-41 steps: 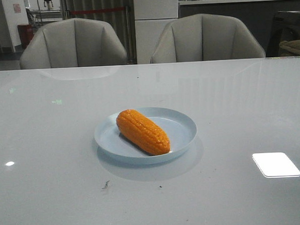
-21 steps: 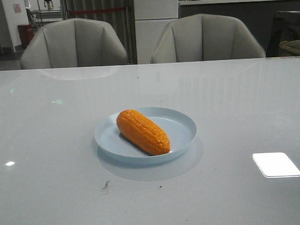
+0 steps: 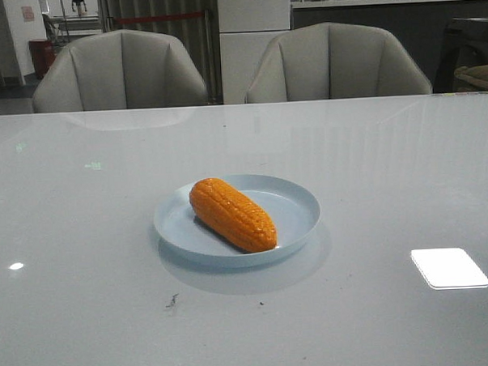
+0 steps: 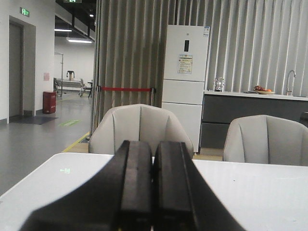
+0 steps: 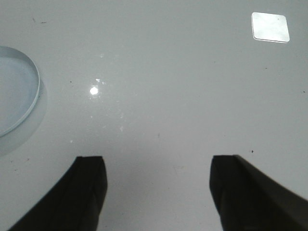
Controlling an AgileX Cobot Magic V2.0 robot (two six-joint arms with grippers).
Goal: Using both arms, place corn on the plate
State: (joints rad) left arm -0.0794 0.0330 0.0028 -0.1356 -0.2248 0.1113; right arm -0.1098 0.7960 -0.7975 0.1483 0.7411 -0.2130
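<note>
Table point(image 3: 88, 319), glossy and pale grey, fills your front view; nearest you it carries a small dark scuff point(image 3: 171, 300) and a flat white square panel point(image 3: 448, 267) toward the right. Just beyond the scuff sits the plate point(image 3: 298, 205), and the corn point(image 3: 231, 213) lies inside it, set diagonally across the middle with its near tip close to the front rim. Nothing stands between you and the plate, and neither arm appears in the front view.

Note the right gripper point(image 5: 156, 187) in its wrist view: it looks down at a slant on bare tabletop, its two dark fingers point(image 5: 86, 187) spread wide apart with nothing between them. The plate's rim point(image 5: 33, 94) shows at one edge of that view, well clear of the fingers, and the square panel point(image 5: 270, 27) shows at the far corner.

Note the left gripper point(image 4: 153, 187) in its wrist view: it is held level above the table, pointing across it, its fingers point(image 4: 136, 183) pressed together and holding nothing.

Behind the table stand two grey chairs point(image 3: 119, 71) point(image 3: 336, 61). Farther back you see a white fridge point(image 4: 185, 82), a dark counter point(image 4: 250, 108), a ribbed curtain wall point(image 4: 130, 53) and an open corridor point(image 4: 57, 77) at left.
</note>
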